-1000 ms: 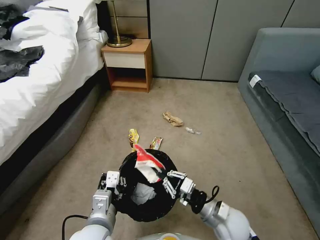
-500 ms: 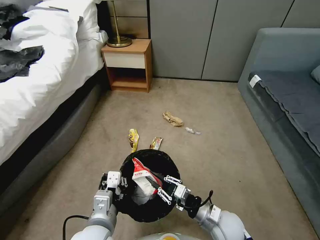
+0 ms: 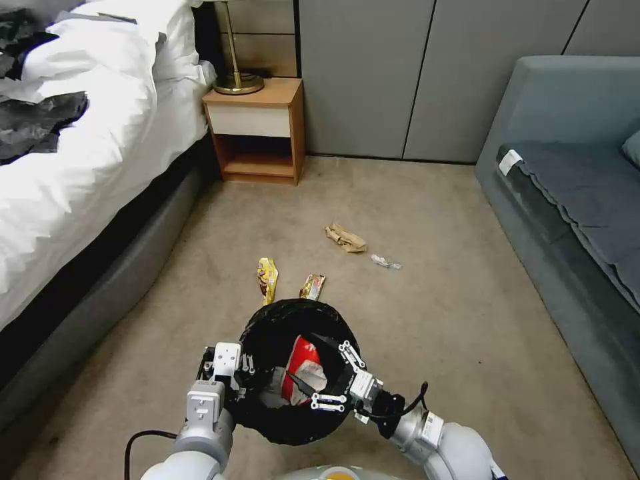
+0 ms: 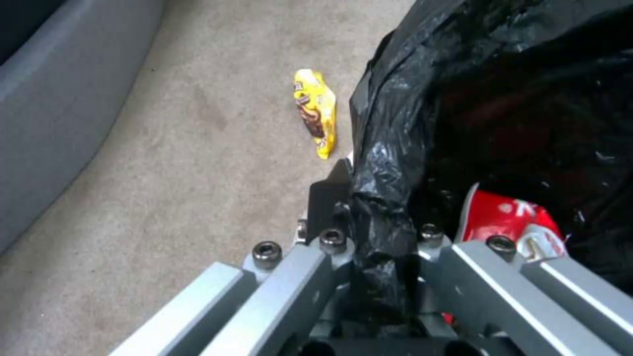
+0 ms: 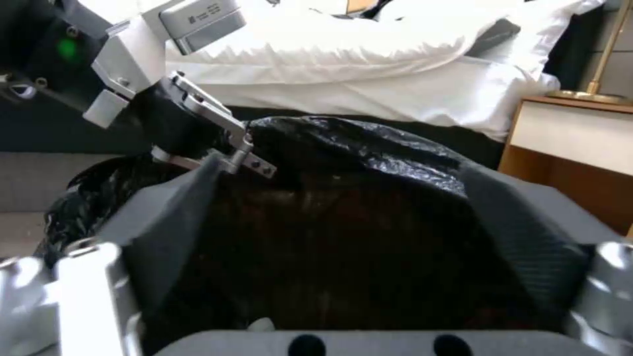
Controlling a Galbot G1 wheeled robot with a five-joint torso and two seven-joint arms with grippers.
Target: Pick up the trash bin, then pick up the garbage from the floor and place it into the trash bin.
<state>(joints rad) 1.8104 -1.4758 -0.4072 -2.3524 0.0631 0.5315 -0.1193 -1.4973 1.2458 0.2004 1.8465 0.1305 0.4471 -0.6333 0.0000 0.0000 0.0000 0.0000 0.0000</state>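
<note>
Right gripper, jaws wide, hangs over the trash bin at lower centre — red-white wrapper lies inside. Left gripper pinches the bin's crinkly rim; yellow wrapper upper centre — light, best pinched mid-body.

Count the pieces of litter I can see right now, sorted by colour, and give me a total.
Yellow wrappers on the carpet: 2
Brown crumpled paper on the carpet: 1
Clear or silvery scrap on the carpet: 1
Red-white wrapper inside the trash bin: 1
Grey-white crumpled piece inside the trash bin: 1
Total: 6
</note>
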